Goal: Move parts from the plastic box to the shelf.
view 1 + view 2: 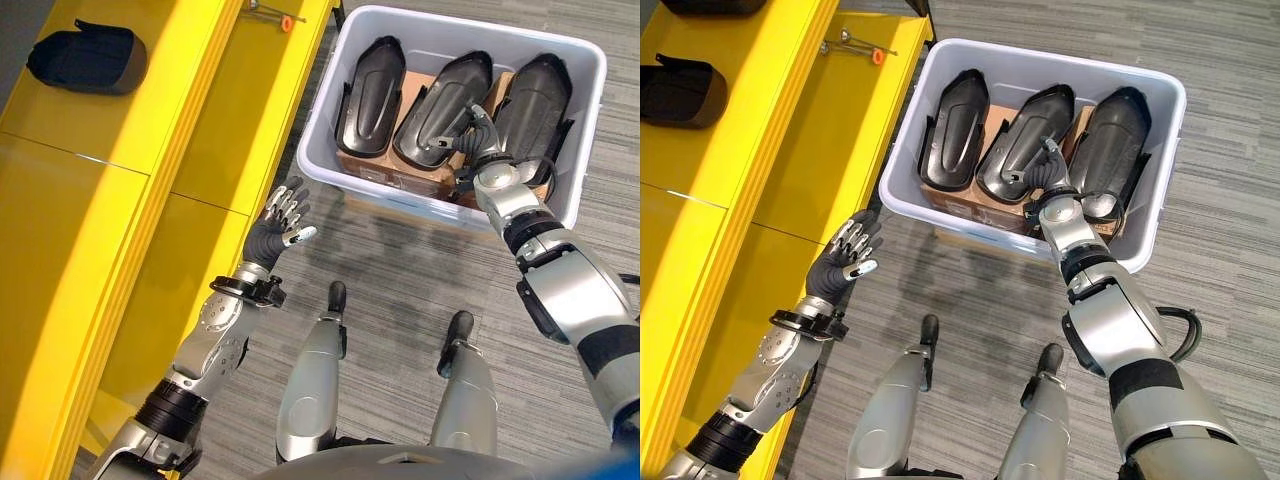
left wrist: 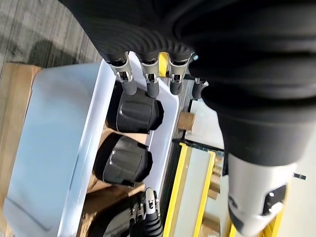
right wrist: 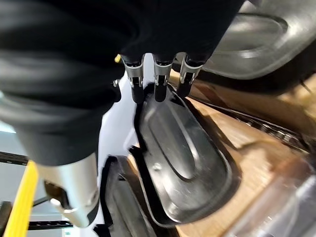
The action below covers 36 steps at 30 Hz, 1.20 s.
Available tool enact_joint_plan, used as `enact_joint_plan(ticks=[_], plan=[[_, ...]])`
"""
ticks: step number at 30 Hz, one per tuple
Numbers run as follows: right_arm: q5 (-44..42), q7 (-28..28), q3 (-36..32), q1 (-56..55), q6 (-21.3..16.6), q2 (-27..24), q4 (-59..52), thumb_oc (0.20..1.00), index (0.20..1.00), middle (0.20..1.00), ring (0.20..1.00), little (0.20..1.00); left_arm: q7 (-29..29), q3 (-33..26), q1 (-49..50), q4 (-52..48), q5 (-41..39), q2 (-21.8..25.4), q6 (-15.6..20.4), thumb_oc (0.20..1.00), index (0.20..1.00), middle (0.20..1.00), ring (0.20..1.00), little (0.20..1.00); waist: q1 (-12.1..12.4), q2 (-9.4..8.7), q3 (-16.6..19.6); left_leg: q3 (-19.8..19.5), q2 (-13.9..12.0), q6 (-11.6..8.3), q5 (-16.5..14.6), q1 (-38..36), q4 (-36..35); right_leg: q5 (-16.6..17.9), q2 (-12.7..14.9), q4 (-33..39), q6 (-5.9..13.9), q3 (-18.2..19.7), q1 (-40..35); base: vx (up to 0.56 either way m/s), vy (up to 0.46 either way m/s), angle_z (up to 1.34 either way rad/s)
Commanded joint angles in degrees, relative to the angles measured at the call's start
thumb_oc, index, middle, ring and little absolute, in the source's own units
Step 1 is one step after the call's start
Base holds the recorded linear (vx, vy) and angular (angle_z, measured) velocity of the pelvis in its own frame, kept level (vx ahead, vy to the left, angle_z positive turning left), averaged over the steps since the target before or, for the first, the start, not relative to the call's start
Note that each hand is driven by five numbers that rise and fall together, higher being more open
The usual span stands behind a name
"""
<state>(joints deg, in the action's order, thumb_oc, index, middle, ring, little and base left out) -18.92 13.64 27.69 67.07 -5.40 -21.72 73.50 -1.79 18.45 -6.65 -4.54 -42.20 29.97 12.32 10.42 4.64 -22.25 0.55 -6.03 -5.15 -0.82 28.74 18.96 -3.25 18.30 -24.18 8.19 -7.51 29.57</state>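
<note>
Nearest, the left hand [image 1: 282, 222] is held open and empty beside the yellow shelf [image 1: 120, 230]. Farther on, the right hand [image 1: 1045, 172] is held over the middle part [image 1: 1025, 155] in the plastic box [image 1: 1160, 170]; it is not gripped. The glossy black shell's thin rim should be clasped firmly before lifting. Two parts are already shelved.

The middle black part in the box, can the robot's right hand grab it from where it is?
Probably yes. The right hand is already above the parts in the plastic box, its fingers over the middle black part. Nothing lies on top of that part.
</note>
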Motion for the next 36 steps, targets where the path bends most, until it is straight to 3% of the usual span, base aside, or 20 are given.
enact_joint_plan(ticks=[1,8,11,21,26,36], plan=[[-0.95,-0.61,1.32,3.45,-1.50,1.39,-2.59,1.000,1.000,1.000,1.000,1.000,-0.44,-0.05,0.10,-7.70,-0.50,2.71,4.44,1.000,1.000,1.000,1.000,1.000,0.61,0.80,0.69,-1.81,-1.77,0.67,-2.02,2.21,2.85,0.05,0.11,0.55,0.43,0.32,-3.57,-0.03,0.011,0.06],[0.96,-2.87,4.72,-1.02,-1.94,3.23,-11.57,1.000,1.000,1.000,1.000,1.000,-0.44,-0.56,0.17,-7.18,-0.44,2.22,4.63,1.000,1.000,1.000,1.000,1.000,0.17,0.93,0.43,-1.64,-1.78,0.72,-1.82,2.60,2.88,0.12,-0.03,0.32,0.26,0.87,-2.70,0.00,0.001,0.01],[-0.84,-3.39,5.29,-3.56,-3.09,1.44,-24.42,1.000,1.000,1.000,1.000,1.000,-0.58,-1.18,1.03,-6.81,-0.73,2.35,4.74,1.000,1.000,1.000,1.000,1.000,-0.62,0.56,0.27,-1.23,-2.12,0.58,-1.76,2.44,2.80,0.28,-0.08,0.36,0.21,1.33,-2.36,-0.01,0.010,-0.11],[1.99,0.02,0.81,-6.07,-5.72,-5.83,-46.16,1.000,1.000,1.000,1.000,1.000,-0.45,-2.02,2.40,-7.33,-1.44,3.19,4.45,1.000,1.000,1.000,1.000,1.000,-2.42,-0.38,0.34,-0.52,-2.36,0.53,-1.97,1.98,2.67,0.54,0.01,0.80,0.28,1.79,-2.42,0.00,0.000,0.00],[5.98,3.45,-2.65,-6.90,-5.89,-7.84,-48.45,1.000,1.000,1.000,1.000,1.000,-0.37,-2.10,2.58,-7.38,-1.39,3.16,4.37,1.000,1.000,1.000,1.000,1.000,-2.99,-0.38,0.47,-0.58,-2.42,0.51,-2.08,2.05,2.69,0.50,0.05,0.80,0.34,1.93,-2.38,0.00,0.000,-0.02],[8.64,9.93,-7.79,-6.09,-5.47,-8.68,-41.44,1.000,1.000,1.000,1.000,1.000,-1.33,-1.76,2.52,-7.62,-1.07,3.19,4.80,1.000,1.000,1.000,1.000,1.000,-3.22,0.44,-0.64,-0.38,-2.52,0.52,-1.97,2.87,2.64,0.41,-0.15,0.56,0.41,2.13,-1.47,0.00,-0.001,0.00]])
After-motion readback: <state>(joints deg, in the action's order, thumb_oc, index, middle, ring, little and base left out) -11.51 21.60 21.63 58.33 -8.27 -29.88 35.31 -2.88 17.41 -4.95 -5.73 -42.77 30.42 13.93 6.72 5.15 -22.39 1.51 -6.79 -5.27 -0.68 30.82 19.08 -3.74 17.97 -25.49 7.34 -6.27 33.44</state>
